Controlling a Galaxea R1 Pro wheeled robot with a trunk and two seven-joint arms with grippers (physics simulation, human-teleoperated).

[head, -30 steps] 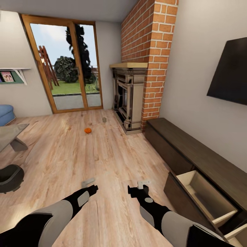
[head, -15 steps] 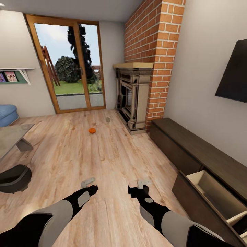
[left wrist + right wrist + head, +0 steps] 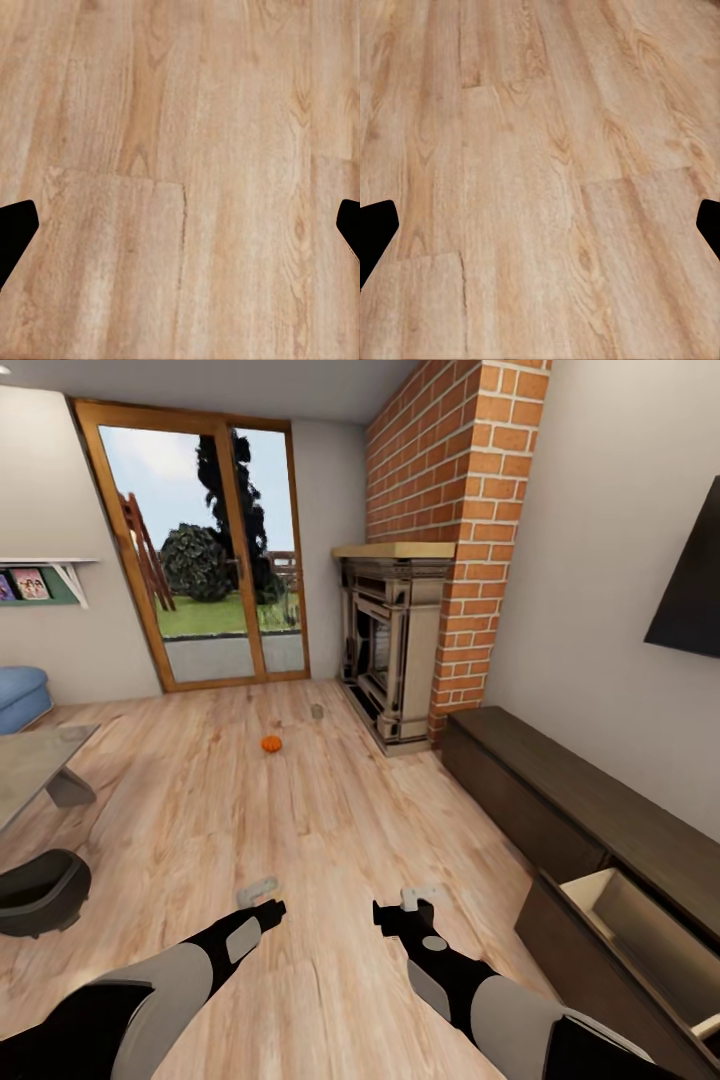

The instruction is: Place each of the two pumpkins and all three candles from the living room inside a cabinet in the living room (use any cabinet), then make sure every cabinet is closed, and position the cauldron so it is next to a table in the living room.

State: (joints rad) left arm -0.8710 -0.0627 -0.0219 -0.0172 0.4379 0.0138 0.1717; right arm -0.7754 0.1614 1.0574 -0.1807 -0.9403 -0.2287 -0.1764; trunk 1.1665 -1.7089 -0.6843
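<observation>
A small orange pumpkin (image 3: 271, 744) lies on the plank floor, far ahead of both grippers. Beyond it, near the fireplace, stands a short stubby candle (image 3: 317, 711). The long dark-brown cabinet (image 3: 540, 785) runs along the right wall, and one drawer (image 3: 640, 930) is pulled out, showing its pale inside. The dark cauldron (image 3: 38, 878) sits on the floor at the left, beside a grey table (image 3: 25, 768). My left gripper (image 3: 258, 890) and right gripper (image 3: 420, 898) hover low over bare floor. Both are open and hold nothing. In the wrist views their fingertips (image 3: 15, 234) (image 3: 376, 229) stand wide apart.
An ornate fireplace (image 3: 390, 645) stands under the red brick chimney (image 3: 450, 470). Wood-framed glass doors (image 3: 205, 550) fill the far wall. A black TV (image 3: 695, 590) hangs on the right wall. A blue seat (image 3: 20, 695) and a wall shelf (image 3: 45, 575) are at the left.
The whole picture has shifted right, so the camera has turned slightly left. The open drawer now sits nearer the picture's right edge. Both arms keep their pose.
</observation>
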